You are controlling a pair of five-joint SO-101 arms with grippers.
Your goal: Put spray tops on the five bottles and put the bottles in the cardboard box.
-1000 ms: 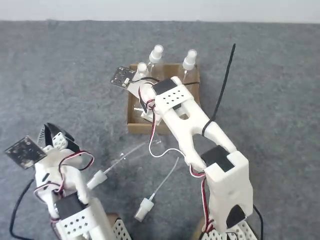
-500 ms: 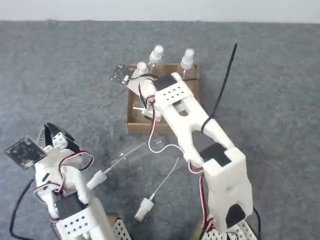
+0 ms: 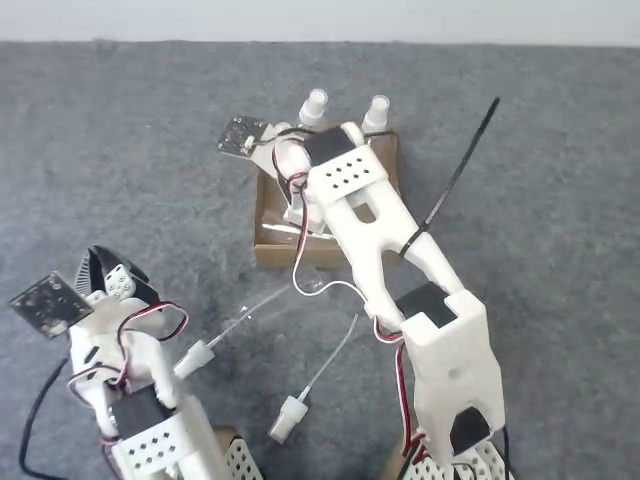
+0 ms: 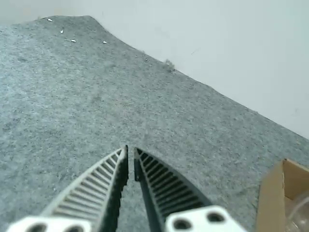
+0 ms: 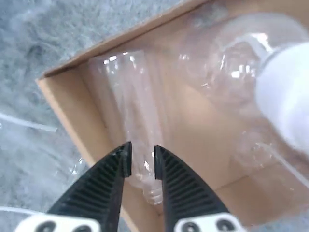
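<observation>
The left gripper (image 4: 130,152) sits low by its base, fingers drawn almost together on nothing, over grey felt (image 4: 72,96). To its right, one loose spray top (image 3: 195,355) and a second spray top (image 3: 288,418) lie on the felt, tubes pointing toward the cardboard box (image 3: 262,215). The right gripper (image 5: 142,154) hangs over the box with a narrow gap between its fingers, above a clear bottle (image 5: 130,96) lying inside. In the box, two capped bottles stand, one bottle (image 3: 314,105) beside the other bottle (image 3: 377,112).

Nearly closed jaws, grey carpet (image 4: 91,92), cardboard box (image 4: 271,202)
</observation>
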